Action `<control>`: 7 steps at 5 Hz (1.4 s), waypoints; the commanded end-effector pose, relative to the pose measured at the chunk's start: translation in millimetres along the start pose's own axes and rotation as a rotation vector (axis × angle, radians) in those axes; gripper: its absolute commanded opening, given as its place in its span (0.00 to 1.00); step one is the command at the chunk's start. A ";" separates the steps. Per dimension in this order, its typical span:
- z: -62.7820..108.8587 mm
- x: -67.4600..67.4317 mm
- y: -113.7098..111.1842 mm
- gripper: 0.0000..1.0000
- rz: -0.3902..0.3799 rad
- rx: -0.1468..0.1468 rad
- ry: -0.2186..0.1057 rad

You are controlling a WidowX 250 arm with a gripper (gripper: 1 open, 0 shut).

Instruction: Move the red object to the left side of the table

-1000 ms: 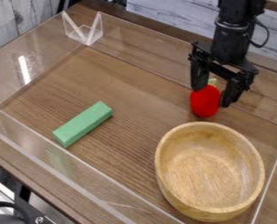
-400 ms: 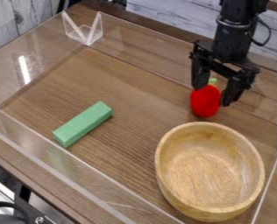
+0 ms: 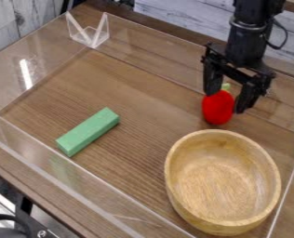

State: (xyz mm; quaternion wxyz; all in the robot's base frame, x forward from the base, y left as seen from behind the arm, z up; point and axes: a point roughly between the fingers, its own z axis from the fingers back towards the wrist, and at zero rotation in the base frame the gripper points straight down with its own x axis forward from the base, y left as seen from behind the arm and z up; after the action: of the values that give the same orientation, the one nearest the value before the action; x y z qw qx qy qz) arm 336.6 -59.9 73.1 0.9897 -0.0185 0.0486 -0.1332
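Observation:
The red object (image 3: 217, 109), a small glossy red toy fruit with a green-yellow top, rests on the brown wood-grain table (image 3: 143, 88) at the right, just above the bowl. My black gripper (image 3: 229, 97) points straight down over it, open. Its two fingers straddle the fruit's upper part, one on each side. Whether the pads touch the fruit I cannot tell.
A round light wooden bowl (image 3: 221, 179) sits at the front right, close below the fruit. A green rectangular block (image 3: 87, 131) lies at the left centre. Clear acrylic walls (image 3: 38, 56) border the table, with a clear bracket (image 3: 87, 30) at the back left.

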 end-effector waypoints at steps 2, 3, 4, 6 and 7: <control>-3.1 4.9 1.6 0.00 -0.006 -0.003 -0.018; 3.2 2.9 3.8 0.00 0.002 -0.002 -0.027; 32.9 -2.7 9.0 0.00 0.043 0.015 -0.079; 83.0 -19.7 30.6 0.00 0.146 0.048 -0.170; 67.2 -17.3 28.2 1.00 0.132 0.042 -0.153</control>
State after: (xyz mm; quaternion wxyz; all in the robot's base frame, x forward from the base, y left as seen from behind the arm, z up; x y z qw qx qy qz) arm 332.2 -27.2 124.1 0.9978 -0.0052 -0.0023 -0.0660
